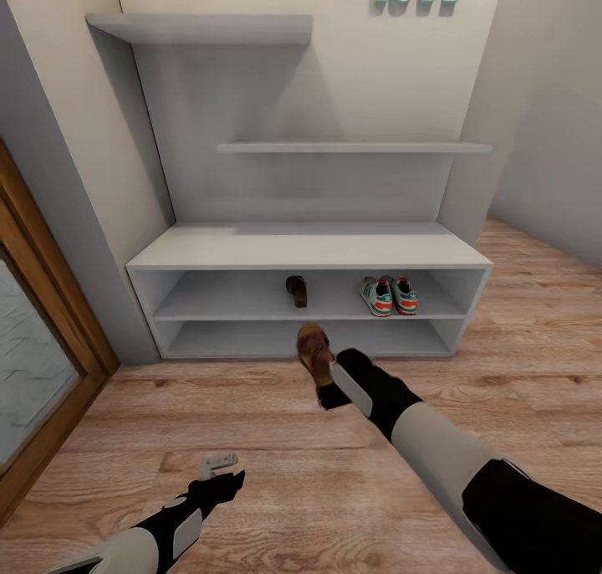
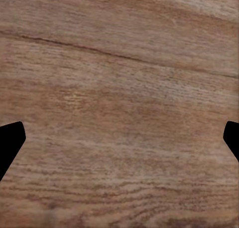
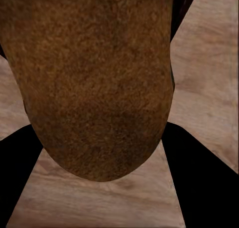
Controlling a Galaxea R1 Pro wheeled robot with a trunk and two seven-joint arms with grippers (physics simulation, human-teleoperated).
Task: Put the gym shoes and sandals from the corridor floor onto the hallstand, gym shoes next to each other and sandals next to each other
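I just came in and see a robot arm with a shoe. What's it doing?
The robot is tidying shoes onto the rack. Its right gripper holds a brown sandal above the floor, just before the shelves. The other sandal and both gym shoes already sit on the upper shelf. The left gripper is empty.

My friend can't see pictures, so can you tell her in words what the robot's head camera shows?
The right gripper holds a brown sandal above the wood floor before a white-grey shoe rack. Its upper shelf holds another sandal and two white gym shoes side by side. The left gripper is low, holding nothing.
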